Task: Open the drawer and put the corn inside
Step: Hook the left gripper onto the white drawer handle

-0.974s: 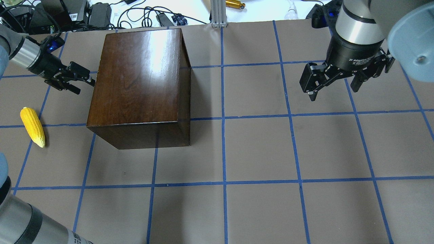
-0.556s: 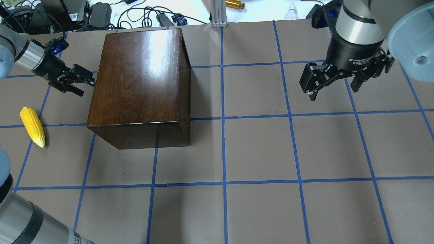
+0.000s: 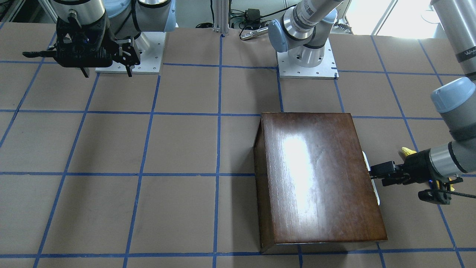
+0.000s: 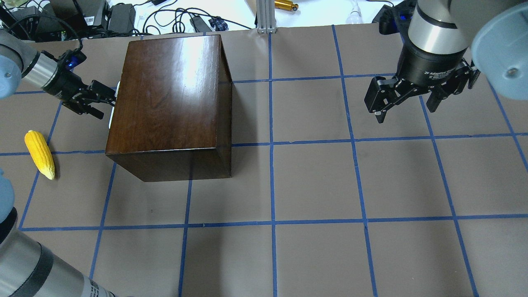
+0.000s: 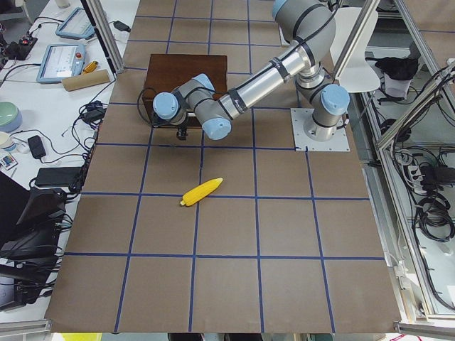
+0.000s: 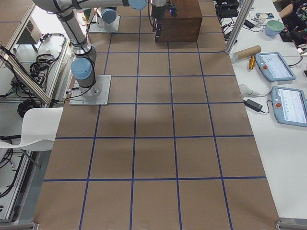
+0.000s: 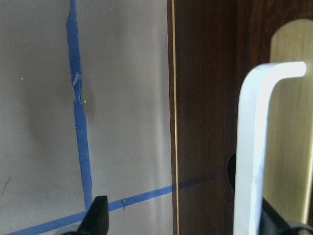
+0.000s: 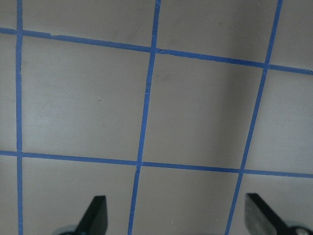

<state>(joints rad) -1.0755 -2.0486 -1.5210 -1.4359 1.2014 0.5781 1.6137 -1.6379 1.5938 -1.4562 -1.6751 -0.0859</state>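
**Status.** The step in hand is opening the drawer. The corn is not yet handled.

**Left arm.** The left gripper [image 4: 103, 104] is level with the side of the dark box [image 4: 165, 95] that carries the drawer front [image 7: 210, 73]. Its jaws are spread wide. In the left wrist view the white handle [image 7: 252, 147] stands between the two fingers, much closer to one of them and well clear of the other. This fits either hooking the bar with the near finger or closing on it before a pull. The handle sits on a brass-coloured plate [image 7: 293, 98], so the bar has a gap behind it that a fingertip can enter.

**Drawer.** No pale tray wood shows in any view. The white handle projects just past the box's left edge in the overhead view. The drawer appears shut or barely started, but the overhang of the lid hides the seam.

**Corn.** The corn [image 4: 39, 153] lies flat on the table [image 4: 313, 181]. It is on the same side as the drawer front and apart from both the box and the left gripper. It probably lies clear of the drawer's path, and the left arm can reach it.

**Right arm.** The right gripper [image 4: 406, 112] hangs above bare table, well away from the box, with its jaws wide and nothing between them. It is parked clear of the work.

**Caution.** A pull on the handle may drag the whole box if the drawer binds.
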